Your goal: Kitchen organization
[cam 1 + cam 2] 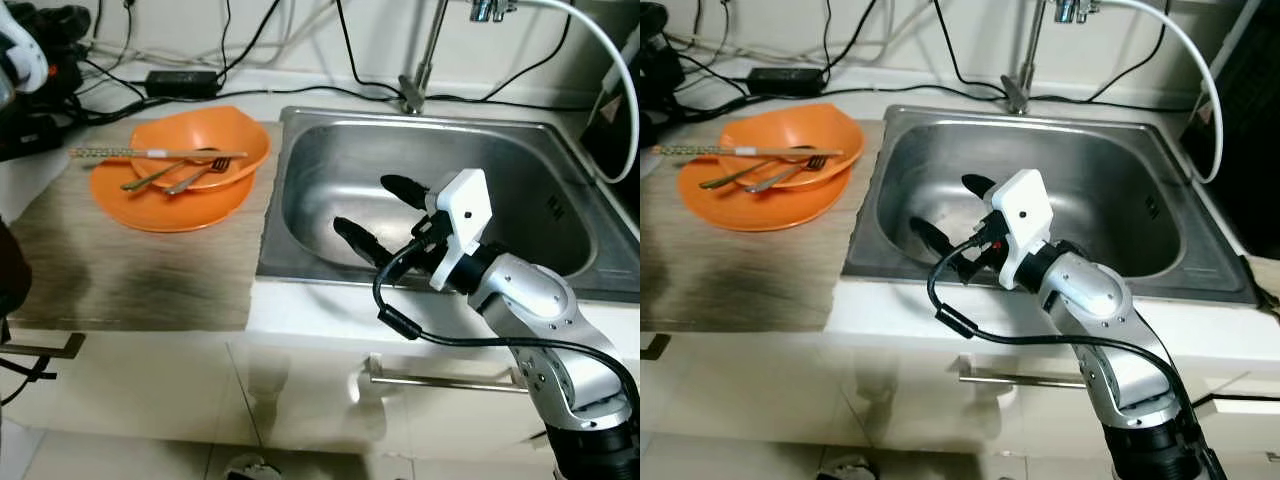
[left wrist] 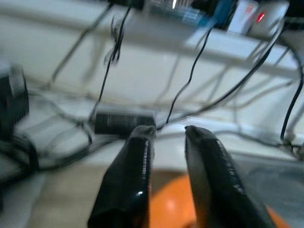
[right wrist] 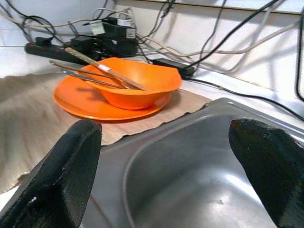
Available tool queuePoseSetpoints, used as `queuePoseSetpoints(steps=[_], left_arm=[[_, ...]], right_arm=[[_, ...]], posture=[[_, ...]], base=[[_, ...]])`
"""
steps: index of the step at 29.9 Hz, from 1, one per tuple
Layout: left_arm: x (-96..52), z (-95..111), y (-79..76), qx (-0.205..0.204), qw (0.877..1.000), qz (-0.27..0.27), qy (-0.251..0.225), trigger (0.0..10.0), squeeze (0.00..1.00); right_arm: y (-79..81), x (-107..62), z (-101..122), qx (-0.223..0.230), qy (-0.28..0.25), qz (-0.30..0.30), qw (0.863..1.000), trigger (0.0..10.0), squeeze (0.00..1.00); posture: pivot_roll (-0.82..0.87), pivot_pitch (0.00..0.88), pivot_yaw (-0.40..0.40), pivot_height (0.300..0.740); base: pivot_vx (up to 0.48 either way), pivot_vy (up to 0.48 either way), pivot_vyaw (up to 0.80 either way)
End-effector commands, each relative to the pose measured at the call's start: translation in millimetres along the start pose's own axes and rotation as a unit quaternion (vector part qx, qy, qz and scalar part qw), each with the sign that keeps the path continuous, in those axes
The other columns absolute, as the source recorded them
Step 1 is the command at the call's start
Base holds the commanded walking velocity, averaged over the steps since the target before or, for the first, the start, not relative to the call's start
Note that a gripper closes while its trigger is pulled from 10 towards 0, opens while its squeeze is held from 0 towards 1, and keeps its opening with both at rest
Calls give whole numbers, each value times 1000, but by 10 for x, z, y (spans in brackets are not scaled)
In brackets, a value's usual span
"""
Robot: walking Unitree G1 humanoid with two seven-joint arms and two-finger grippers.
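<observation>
Left eye view: dishes not yet moved, stainless steel sink (image 1: 560,150) holding nothing.

Orange bowl (image 1: 200,145) with fork (image 1: 200,175) and chopsticks (image 1: 150,154) is seen upper left on an orange plate (image 1: 160,208); right gripper (image 1: 383,214) is spread over the basin, left gripper (image 2: 166,137) nearly closed, holding nothing.

Right arm (image 1: 545,320): silver, rounded jointed segments, glossy metal shells.
Wrist block (image 1: 462,225): white, angular housing behind the fingers.
Right claw (image 1: 385,215): two long black fingers, matte, blunt rounded tips.
Cable (image 1: 400,325): black, looping from wrist, thick ferrite-like lump midway.
Left claw (image 2: 166,175): two long black fingers, glossy, slightly tapered.
</observation>
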State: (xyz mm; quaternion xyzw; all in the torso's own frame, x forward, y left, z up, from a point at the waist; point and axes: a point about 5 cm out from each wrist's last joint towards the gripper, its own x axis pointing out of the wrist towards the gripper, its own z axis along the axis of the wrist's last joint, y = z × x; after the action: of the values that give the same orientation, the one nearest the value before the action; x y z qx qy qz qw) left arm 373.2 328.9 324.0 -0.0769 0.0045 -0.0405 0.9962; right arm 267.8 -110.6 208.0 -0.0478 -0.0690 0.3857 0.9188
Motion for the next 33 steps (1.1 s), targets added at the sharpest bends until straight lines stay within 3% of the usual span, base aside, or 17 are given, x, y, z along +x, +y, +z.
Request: queuePoseSetpoints(steps=[1,3,6,9,13,18,21,24,31,33], left_arm=[[-59,-29,69,-22,1000,0,3,10000,1000],[-180,-103,221,-49,999,17,3,10000,1000],[-262,-115,286,-59,998,18,-2,10000,1000],[-409,-122,289,-79,996,-23,-18,10000,1000],[-503,-137,291,-79,996,-38,-26,10000,1000],[-829,-401,412,-83,994,-72,15,10000,1000],[-901,-490,480,-105,992,-62,22,10000,1000],[-979,-645,613,-174,985,-23,-3,10000,1000],[-1012,-655,569,-255,963,-54,-70,10000,1000],[-1008,-656,564,-260,961,-55,-71,10000,1000]], right_arm=[[-33,-22,7,0,-4,-14,1000,10000,0],[-32,-29,2,6,-5,-15,1000,10000,0],[-39,-27,4,7,-4,-15,1000,10000,0],[-49,-15,2,9,-5,-16,1000,10000,0],[-51,-11,-2,10,-4,-16,1000,10000,0],[-43,-20,-29,16,-1,-13,1000,10000,0],[-39,-16,-36,18,0,-12,1000,10000,0],[-24,-19,-53,23,0,-11,1000,10000,0],[-49,-52,-59,23,3,-15,1000,10000,0],[-52,-53,-59,23,3,-16,1000,10000,0]], posture=[[44,0,-55,740],[47,0,-75,740],[49,0,-79,740],[53,0,-83,740],[51,0,-82,740],[63,0,-84,740],[65,0,-84,740],[64,0,-82,740],[55,0,-78,740],[55,0,-78,740]], base=[[0,0,0],[0,0,0],[0,0,0],[0,0,0],[0,0,0],[0,0,0],[0,0,0],[0,0,0],[0,0,0],[0,0,0]])
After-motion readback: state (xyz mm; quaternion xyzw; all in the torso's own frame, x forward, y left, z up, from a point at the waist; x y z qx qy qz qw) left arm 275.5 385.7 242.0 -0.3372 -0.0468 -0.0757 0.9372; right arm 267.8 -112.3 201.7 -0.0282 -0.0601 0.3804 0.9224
